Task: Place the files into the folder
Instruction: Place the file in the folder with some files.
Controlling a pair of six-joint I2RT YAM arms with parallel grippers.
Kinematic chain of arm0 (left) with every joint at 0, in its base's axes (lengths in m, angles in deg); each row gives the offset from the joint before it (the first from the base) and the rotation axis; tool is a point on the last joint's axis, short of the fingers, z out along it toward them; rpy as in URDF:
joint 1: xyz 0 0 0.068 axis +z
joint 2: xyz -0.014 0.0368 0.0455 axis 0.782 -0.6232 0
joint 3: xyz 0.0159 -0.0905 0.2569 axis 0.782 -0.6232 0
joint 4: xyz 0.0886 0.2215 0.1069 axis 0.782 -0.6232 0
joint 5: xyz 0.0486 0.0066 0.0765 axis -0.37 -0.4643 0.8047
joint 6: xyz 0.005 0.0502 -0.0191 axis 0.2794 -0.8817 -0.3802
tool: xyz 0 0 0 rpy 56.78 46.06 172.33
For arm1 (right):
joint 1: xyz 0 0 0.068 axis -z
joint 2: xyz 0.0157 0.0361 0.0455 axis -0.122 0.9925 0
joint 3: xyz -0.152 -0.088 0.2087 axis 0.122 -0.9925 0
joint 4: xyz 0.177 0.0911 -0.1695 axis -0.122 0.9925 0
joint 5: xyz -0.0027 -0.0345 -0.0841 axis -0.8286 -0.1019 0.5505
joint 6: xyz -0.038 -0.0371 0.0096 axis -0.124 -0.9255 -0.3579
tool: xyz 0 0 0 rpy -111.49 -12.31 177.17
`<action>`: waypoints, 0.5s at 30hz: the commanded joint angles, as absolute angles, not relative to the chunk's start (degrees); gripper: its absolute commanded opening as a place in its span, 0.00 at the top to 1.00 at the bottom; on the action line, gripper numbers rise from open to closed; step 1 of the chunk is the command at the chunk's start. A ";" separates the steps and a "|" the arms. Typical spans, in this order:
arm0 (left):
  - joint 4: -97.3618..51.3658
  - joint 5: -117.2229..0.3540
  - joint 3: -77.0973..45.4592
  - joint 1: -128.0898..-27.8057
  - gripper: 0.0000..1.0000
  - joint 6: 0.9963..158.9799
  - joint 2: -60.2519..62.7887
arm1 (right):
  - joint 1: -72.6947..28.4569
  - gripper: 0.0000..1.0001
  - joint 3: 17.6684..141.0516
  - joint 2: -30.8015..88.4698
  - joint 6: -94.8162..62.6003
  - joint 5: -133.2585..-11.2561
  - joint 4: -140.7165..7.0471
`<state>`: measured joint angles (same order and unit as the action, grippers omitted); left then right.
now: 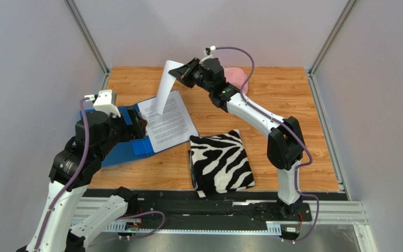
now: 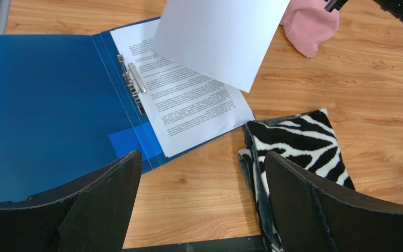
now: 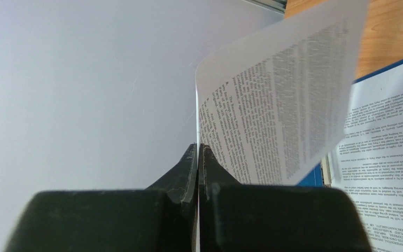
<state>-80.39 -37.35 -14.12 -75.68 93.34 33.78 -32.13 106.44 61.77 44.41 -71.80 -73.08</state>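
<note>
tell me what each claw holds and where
The right claw pinches one printed sheet by its upper edge, hanging it over the open blue folder. The left claw is open and holds nothing.

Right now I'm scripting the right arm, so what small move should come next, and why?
Probably lower the sheet toward the open folder and lay it on the pages there: the right gripper pinches it by one edge, and it hangs above those pages.

walls [image 1: 30, 52]: plain grey | table [image 1: 293, 115]: wood-grain top | posts [image 1: 88, 37]: aluminium, at corners
</note>
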 commanded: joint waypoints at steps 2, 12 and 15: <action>-81.35 -36.55 -11.97 -74.66 0.02 94.50 32.64 | -31.05 1.00 98.49 60.78 50.64 -69.36 -83.14; -85.13 -49.29 -7.48 -69.29 0.02 99.70 24.46 | -30.79 1.00 86.53 68.43 49.15 -65.50 -103.62; -83.90 -49.82 -9.32 -67.98 0.02 99.35 24.99 | -30.35 1.00 82.66 69.04 48.62 -62.42 -106.45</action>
